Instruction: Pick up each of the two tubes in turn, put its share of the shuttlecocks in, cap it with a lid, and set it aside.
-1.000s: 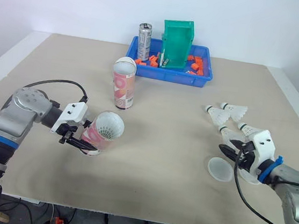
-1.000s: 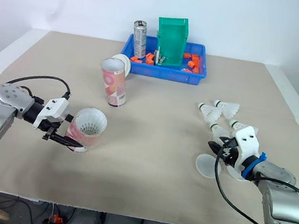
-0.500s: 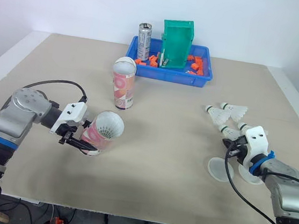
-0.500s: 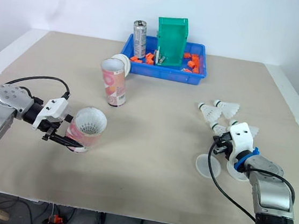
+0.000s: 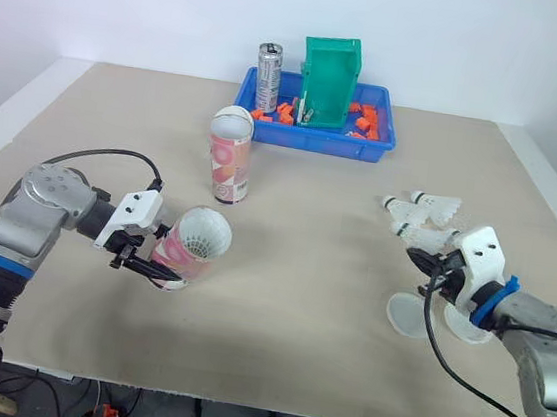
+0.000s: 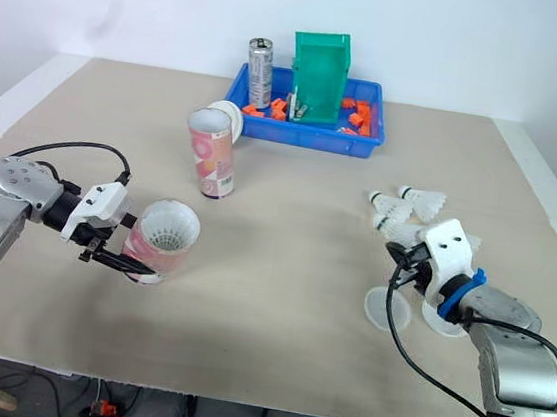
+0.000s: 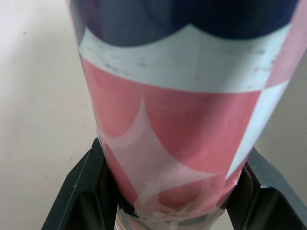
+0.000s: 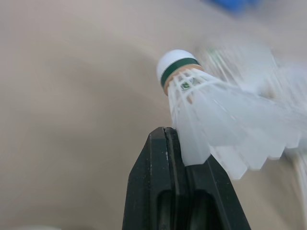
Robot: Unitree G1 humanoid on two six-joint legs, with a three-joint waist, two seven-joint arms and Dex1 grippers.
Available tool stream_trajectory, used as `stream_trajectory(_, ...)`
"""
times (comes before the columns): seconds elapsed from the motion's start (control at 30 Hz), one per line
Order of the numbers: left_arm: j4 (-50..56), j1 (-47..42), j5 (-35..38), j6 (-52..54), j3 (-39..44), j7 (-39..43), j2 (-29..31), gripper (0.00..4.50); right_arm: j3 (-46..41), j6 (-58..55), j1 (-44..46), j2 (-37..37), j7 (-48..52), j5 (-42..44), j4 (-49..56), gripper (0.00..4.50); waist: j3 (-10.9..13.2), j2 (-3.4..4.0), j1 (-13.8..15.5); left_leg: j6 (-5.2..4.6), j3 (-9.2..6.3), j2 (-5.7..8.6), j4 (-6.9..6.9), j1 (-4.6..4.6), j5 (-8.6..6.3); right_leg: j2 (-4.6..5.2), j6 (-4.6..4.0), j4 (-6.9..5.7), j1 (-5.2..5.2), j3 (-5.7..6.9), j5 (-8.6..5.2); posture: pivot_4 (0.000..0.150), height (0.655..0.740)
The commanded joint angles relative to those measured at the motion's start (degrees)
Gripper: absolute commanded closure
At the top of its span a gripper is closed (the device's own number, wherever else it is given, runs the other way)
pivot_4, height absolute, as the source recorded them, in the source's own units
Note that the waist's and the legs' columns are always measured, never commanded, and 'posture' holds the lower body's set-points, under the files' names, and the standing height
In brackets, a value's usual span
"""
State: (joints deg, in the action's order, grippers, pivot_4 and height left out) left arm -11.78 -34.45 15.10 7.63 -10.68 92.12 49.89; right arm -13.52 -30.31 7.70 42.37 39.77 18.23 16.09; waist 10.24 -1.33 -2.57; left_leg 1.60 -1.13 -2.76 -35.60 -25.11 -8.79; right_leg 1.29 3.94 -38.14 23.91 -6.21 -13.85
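Note:
My left gripper [image 5: 148, 257] is shut on a pink patterned tube [image 5: 190, 246], held tilted just over the table with its open mouth facing right and white shuttlecock feathers showing inside; the same tube [image 7: 182, 110] sits between the black fingers [image 7: 81, 191]. A second pink tube [image 5: 230, 156] stands upright further back. My right gripper [image 5: 436, 264] is shut on a white shuttlecock [image 8: 211, 115] by its feather skirt, lifted a little off the table. Three more shuttlecocks [image 5: 418, 206] lie behind it. Two clear lids [image 5: 410, 314] lie below the right gripper.
A blue tray [image 5: 311, 140] at the back holds orange parts, a green bin [image 5: 329, 81] and a metal can [image 5: 268, 77]. The table's front edge [image 5: 257, 397] runs close below both arms.
My right gripper has closed on a shuttlecock and lifted it off the table, moving slightly up and back. The left gripper and its tube have stayed still.

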Motion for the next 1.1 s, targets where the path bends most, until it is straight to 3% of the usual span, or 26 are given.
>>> stream_trajectory(0.03, 0.26, -0.36, -0.33, -0.30, -0.73, 0.38, -0.66, 1.92, 1.75, -1.69, 5.75, 3.42, 6.31, 6.70, 11.14, 4.44, 0.01, 0.02, -0.04, 0.00, 0.03, 0.00, -0.01, 0.00, 0.00, 0.01, 0.00, 0.00, 0.01, -0.02, 0.00, 0.150, 0.7362)
stream_trajectory(0.27, -0.59, -1.08, -0.40, -0.71, -1.12, 0.38, -0.79, 1.92, 13.08, 5.17, 17.72, 9.06, 18.83, 6.10, 17.93, 4.44, 0.00, -0.04, 0.12, 0.01, -0.04, -0.03, 0.02, -0.03, 0.00, 0.01, -0.05, 0.02, 0.04, 0.09, -0.04, 0.150, 0.7362)
stream_trajectory(0.5, -1.24, -1.96, -0.47, -1.09, -1.78, 0.38, -0.86, 1.92, 31.18, 16.93, 40.19, 0.27, 25.99, -6.35, 5.97, 4.44, 0.02, -0.02, -0.22, 0.02, 0.09, -0.15, 0.00, -0.04, -0.01, -0.04, -0.19, 0.01, 0.23, 0.12, 0.12, 0.150, 0.7362)
stream_trajectory(0.9, -0.77, -1.24, -0.57, -1.27, -1.47, 0.38, -0.34, 1.92, 39.68, 29.09, 50.84, -8.27, 34.09, -14.26, -7.05, 4.44, 0.03, -0.05, -0.04, 0.02, 0.03, -0.23, 0.07, -0.17, -0.01, -0.15, -0.25, -0.06, 0.32, 0.19, 0.05, 0.150, 0.7362)
stream_trajectory(1.0, -0.60, -1.18, -0.58, -1.10, -1.26, 0.38, -0.33, 1.92, 39.61, 26.83, 53.56, -11.19, 35.28, -13.26, -9.18, 3.46, 0.04, -0.03, -0.09, 0.02, 0.05, -0.24, 0.07, -0.13, -0.01, -0.15, -0.27, -0.11, 0.33, 0.17, 0.07, 0.150, 0.7362)
stream_trajectory(1.1, -0.49, -1.04, -0.59, -1.03, -1.08, 0.38, -0.21, 1.92, 37.59, 23.96, 54.94, -13.13, 37.02, -9.14, -9.32, 2.15, 0.03, -0.04, -0.09, 0.02, 0.03, -0.30, 0.08, -0.10, -0.01, -0.21, -0.31, -0.14, 0.33, 0.20, 0.05, 0.150, 0.7362)
